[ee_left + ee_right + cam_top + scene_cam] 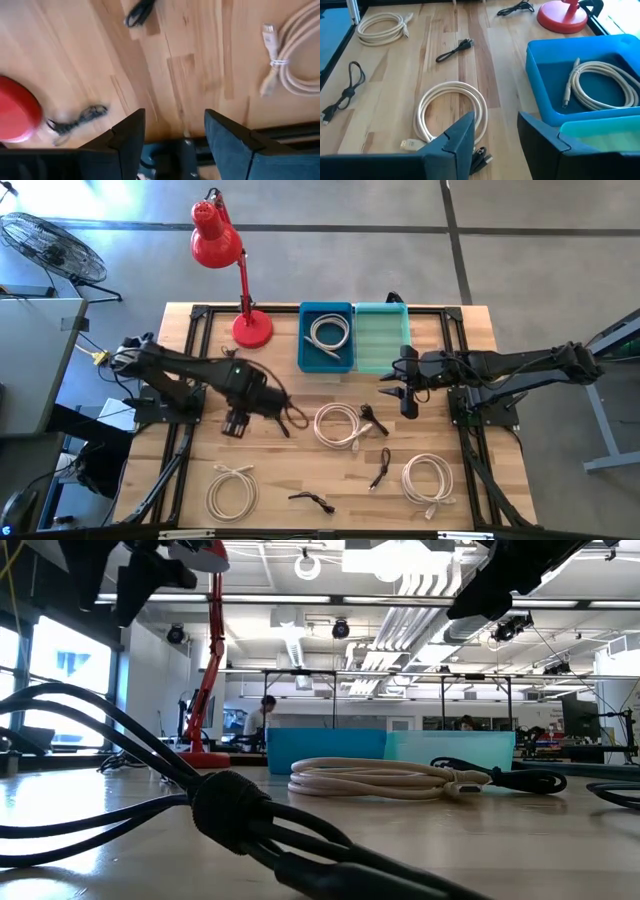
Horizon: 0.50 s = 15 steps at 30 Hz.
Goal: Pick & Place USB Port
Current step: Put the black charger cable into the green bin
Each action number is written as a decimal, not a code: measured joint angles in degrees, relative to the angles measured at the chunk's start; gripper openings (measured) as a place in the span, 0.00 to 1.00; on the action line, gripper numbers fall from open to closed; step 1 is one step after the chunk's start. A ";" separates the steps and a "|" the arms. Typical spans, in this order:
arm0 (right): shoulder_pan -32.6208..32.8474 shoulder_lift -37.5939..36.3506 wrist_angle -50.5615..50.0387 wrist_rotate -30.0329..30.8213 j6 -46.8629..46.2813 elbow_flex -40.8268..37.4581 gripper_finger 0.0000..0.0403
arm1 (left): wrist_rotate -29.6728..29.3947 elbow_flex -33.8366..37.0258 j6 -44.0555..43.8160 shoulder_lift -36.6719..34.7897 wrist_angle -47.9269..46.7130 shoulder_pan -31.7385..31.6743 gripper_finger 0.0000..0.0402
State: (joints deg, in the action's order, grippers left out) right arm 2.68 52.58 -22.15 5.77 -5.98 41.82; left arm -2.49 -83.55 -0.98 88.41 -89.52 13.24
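Observation:
Several coiled USB cables lie flat on the wooden table: white ones [338, 425], [232, 490], [428, 478] and black ones [375, 418], [380, 468], [312, 500], [278, 408]. One more white cable [330, 332] lies inside the blue bin [305, 350]; the teal bin [382, 340] beside it holds nothing. My left gripper [235, 425] [175, 130] is open over bare wood, beside the black cable at the table's left. My right gripper [408, 398] [495, 132] is open above the table, just in front of the teal bin, with the middle white coil [452, 112] ahead of it.
A red desk lamp stands with its base [252, 328] at the far edge, left of the bins. In the low view a black cable bundle [230, 810] fills the foreground, and a white coil [390, 778] lies before the bins. Black frame rails run along the table's sides.

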 joint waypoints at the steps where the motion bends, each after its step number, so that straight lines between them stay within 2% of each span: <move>1: 0.00 0.00 -0.10 -0.14 0.00 0.00 0.35 | -0.87 0.00 -0.52 -0.26 -0.32 1.19 0.49; 4: 0.00 0.00 -0.91 -0.15 -0.02 0.00 0.35 | -5.92 -0.02 -4.73 -1.57 -0.38 5.97 0.49; 7: 0.00 0.00 -1.60 -0.10 -0.51 0.00 0.35 | -8.61 0.01 -8.87 -1.78 -0.56 10.11 0.49; 12: -0.01 0.00 -2.19 -0.14 -1.39 0.00 0.35 | -9.40 2.32 -16.50 -2.27 -0.61 14.47 0.49; 15: 0.00 0.00 -2.49 -0.16 -1.46 0.00 0.35 | -8.41 5.03 -17.29 -2.21 -0.49 15.81 0.49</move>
State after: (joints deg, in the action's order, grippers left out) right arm 2.68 52.58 -24.64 5.61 -7.44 41.82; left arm -10.90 -78.52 -18.27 86.21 -90.01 29.04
